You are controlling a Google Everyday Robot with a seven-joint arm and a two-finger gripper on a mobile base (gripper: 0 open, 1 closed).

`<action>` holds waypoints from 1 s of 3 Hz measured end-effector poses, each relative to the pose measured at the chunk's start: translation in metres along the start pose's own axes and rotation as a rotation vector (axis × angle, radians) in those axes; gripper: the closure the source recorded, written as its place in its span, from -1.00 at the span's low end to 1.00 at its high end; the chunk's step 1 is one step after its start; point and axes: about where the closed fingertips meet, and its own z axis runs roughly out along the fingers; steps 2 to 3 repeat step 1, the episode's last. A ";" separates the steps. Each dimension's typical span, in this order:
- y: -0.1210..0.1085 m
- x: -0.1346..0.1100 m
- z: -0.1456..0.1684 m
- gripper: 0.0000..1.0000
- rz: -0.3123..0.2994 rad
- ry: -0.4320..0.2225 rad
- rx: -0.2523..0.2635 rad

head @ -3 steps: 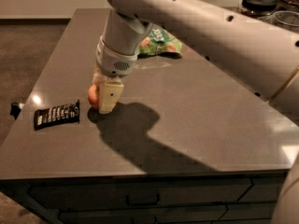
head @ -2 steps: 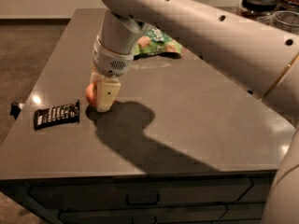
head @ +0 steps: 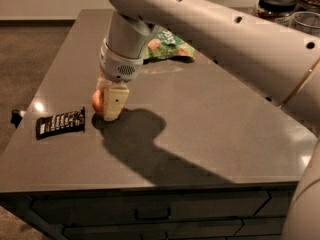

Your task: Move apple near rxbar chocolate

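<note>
Nearest, below front edge of counter (head: 215,134): drawers (head: 210,204), closed, contents not visible. Dark handle (head: 152,215) on upper one.

On top, near left edge toward front-left corner: rxbar chocolate (head: 61,123), lying flat. Black wrapper, white lettering, not readable. Small black object (head: 16,117) just off left edge beside it, can't identify.

Just right of bar, narrow gap, not touching: apple (head: 97,102), red-orange, down at counter surface. Can't tell if resting or barely lifted. Over it from above, gripper (head: 106,106), opening around apple. Cream finger (head: 114,101) across apple's right side, hiding that half; other finger mostly out of sight behind. Arm (head: 225,39) reaching in from right edge, blocking much of far side. Shadow (head: 135,144) cast on counter right of apple, spreading toward front edge.

Further back toward far edge, partly behind wrist: crinkled green snack bag (head: 170,46), printing unreadable.

Far-right corner: jar with black lid (head: 276,1), clear glass container (head: 306,21) just beside it. Contents of both: can't tell.
</note>
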 end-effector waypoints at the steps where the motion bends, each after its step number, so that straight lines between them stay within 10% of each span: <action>1: 0.000 -0.001 0.000 -0.91 -0.002 0.000 0.000; 3: 0.000 -0.001 0.000 -0.91 -0.002 0.000 0.000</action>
